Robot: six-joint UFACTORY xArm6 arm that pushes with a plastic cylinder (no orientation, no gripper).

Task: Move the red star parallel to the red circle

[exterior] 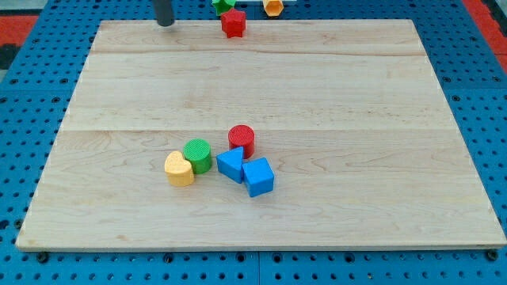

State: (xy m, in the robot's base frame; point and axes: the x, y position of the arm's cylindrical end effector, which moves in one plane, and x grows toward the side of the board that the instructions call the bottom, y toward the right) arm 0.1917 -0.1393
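The red star-shaped block (233, 23) sits at the view's top edge of the pale wooden board (333, 95), a little left of the middle. Just above it, touching or nearly so, a green block (223, 5) is cut off by the frame, so I cannot tell its shape. Further toward the view's right, also at the top edge and clear of the star, stands a yellow-orange hexagonal block (273, 6).

My tip (165, 23) is the lower end of the dark rod, resting near the board's top edge to the view's left of the red star, near it but apart, with bare wood between them. This rig has no claw to open or close; it ends in the plain rod, which holds nothing.

The red cylinder, the task's circle (242, 140), is well apart from my tip, far down toward the view's bottom and slightly to the right. It belongs to a tight cluster: a green cylinder (197, 155) to its left, a yellow heart-shaped block (179, 169) beside that, a blue wedge-like block (230, 164) just below the red cylinder, and a blue cube (258, 176) touching the wedge on its right. The board lies on a blue pegboard table (24, 119).
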